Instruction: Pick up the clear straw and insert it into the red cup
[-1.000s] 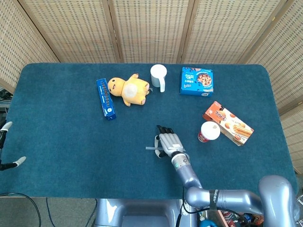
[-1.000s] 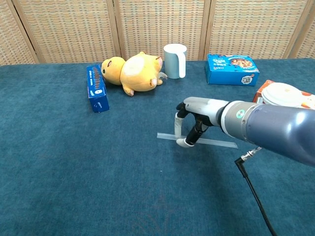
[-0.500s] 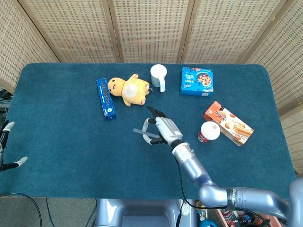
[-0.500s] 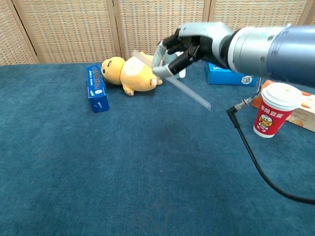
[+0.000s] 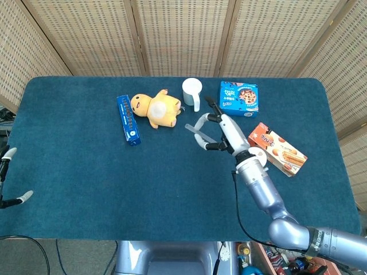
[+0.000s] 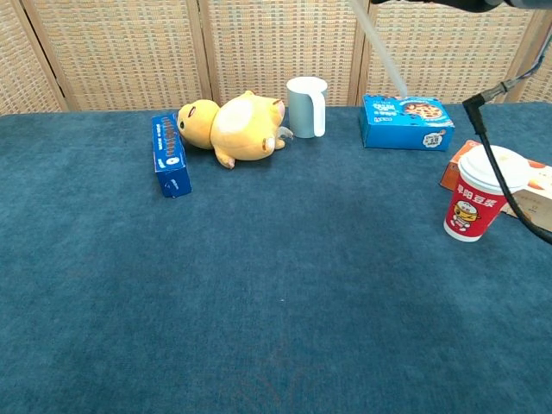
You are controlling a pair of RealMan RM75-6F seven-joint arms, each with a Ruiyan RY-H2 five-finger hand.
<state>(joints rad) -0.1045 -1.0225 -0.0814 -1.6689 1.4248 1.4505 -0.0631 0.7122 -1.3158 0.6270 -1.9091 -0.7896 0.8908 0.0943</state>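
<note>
Head view: right hand (image 5: 221, 130) raised over the blue worktop (image 5: 74, 172), just right of centre. Its fingers (image 5: 205, 119) curl round the clear straw (image 5: 195, 131), which pokes out toward 10 o'clock from the hand. The red cup (image 5: 256, 156) sits at 4 o'clock from the hand, mostly hidden behind the forearm; only its white lid shows. Biscuit carton (image 5: 276, 149) lies tilted just beside the cup at 3 o'clock. Blue snack box (image 5: 238, 98) at 1 o'clock from the hand, white mug (image 5: 192, 93) at 11 o'clock, yellow plush toy (image 5: 155, 109) and upright blue box (image 5: 128, 119) off at 9 to 10 o'clock. Left hand (image 5: 7, 177) barely shows at the left frame edge, its fingers over the worktop's left edge; cannot tell how its fingers stand.

Chest view: the right hand is above the frame top. The straw (image 6: 379, 47) slants down from 11 o'clock, its lower end in the air in front of the snack box (image 6: 407, 122). Cup (image 6: 476, 203) stands upright at the right, lid on, well apart from the straw. A black cable (image 6: 492, 164) hangs across in front of the cup. Mug (image 6: 306, 106), plush (image 6: 231, 128) and blue box (image 6: 169, 155) line the far side.
</note>
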